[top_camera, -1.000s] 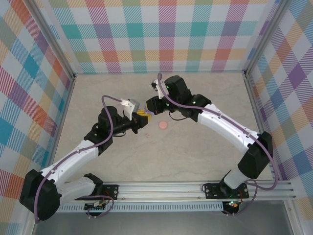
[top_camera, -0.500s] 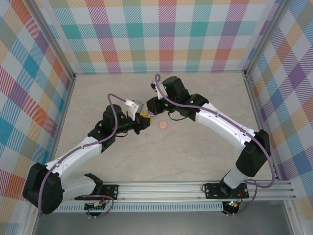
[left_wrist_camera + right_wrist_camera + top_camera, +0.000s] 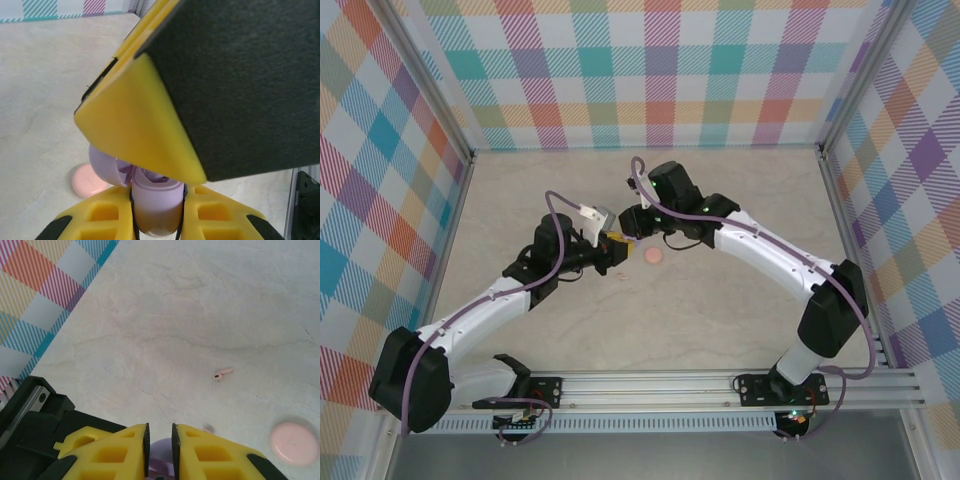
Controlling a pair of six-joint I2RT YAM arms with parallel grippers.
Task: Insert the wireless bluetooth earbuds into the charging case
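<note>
Left gripper [image 3: 611,240]: clamped on the open lavender charging case [image 3: 156,200].
Right gripper [image 3: 159,431]: fingers nearly together just above the case; can't tell if anything is pinched.
Outstanding: pink earbud [image 3: 222,373] lies loose on the table [image 3: 200,300].
Progress: probably early.

Pale marbled table [image 3: 720,320]. A pink round disc [image 3: 653,256] lies flat on it near the middle. One pink earbud [image 3: 222,373] lies on its side near the disc, not touching it.
</note>
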